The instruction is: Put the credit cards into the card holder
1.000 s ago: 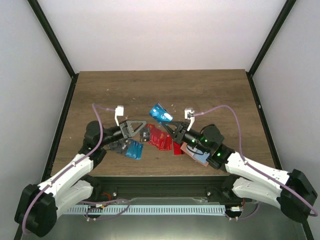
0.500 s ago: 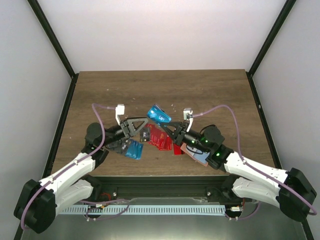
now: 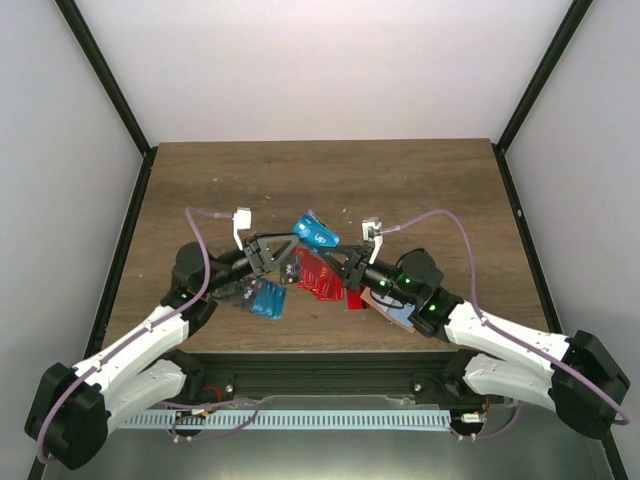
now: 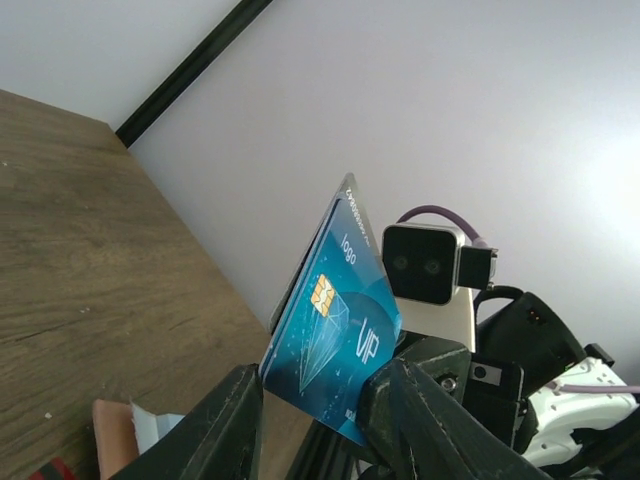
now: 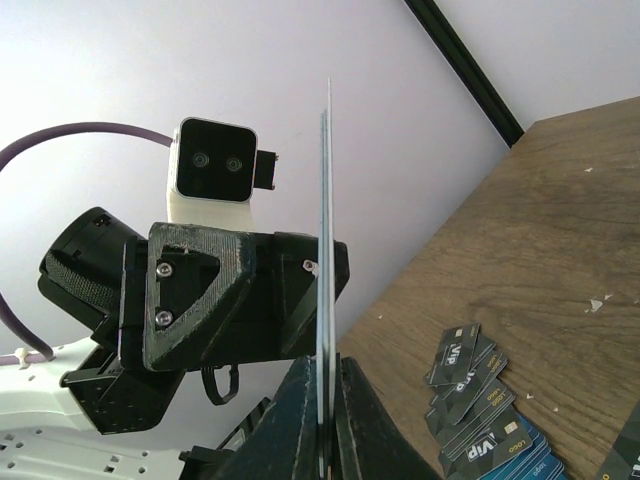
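Left wrist view: blue credit card (image 4: pixel 335 320) stands between left gripper (image 4: pixel 320 390) fingers, contact unclear; right gripper (image 5: pixel 323 375) pinches it.

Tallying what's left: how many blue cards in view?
3 visible: raised blue card, held by right fingers, with left fingers on either side; table blue card near the left arm; third blue card under the right arm. Stacked ones may be hidden.

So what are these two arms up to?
The right tool holds a blue card up in the air, and the left tool has its fingers on either side of it; I can't tell if it grips yet. More cards, red, blue and dark, lie on the table. The tan card holder lies under the right arm.
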You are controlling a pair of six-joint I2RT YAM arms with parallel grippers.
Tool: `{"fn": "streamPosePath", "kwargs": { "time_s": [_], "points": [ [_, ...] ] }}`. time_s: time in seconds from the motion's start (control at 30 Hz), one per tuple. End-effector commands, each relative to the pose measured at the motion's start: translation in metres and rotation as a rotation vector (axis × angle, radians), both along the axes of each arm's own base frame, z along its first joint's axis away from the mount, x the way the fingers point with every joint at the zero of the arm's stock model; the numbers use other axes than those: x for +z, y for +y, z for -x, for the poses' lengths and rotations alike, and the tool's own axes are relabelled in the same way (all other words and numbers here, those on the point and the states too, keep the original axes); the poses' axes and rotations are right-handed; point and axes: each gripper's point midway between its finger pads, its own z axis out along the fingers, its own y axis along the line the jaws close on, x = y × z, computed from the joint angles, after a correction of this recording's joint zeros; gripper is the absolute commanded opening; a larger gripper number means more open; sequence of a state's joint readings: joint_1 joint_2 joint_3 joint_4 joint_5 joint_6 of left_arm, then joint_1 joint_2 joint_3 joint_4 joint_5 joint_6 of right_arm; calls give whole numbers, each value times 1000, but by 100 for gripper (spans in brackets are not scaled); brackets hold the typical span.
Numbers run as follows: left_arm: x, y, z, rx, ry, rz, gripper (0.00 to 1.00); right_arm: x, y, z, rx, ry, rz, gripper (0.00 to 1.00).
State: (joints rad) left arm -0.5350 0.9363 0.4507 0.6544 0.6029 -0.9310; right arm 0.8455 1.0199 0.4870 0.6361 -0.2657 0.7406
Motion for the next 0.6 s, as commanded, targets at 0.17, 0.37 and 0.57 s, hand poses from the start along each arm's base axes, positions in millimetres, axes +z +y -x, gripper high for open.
{"fn": "streamPosePath", "kwargs": {
  "time_s": [0.17,0.37,0.57],
  "points": [
    [12,4,-3,59,-72,-25,41,10,-3,2,7,-28,-15,1],
    [16,1,0,35,-93,-19,40,1,1,0,15,5,1,1],
    [15,0,2,25,-88,-27,39,-6,1,-7,-17,40,22,1]
  ]
}}
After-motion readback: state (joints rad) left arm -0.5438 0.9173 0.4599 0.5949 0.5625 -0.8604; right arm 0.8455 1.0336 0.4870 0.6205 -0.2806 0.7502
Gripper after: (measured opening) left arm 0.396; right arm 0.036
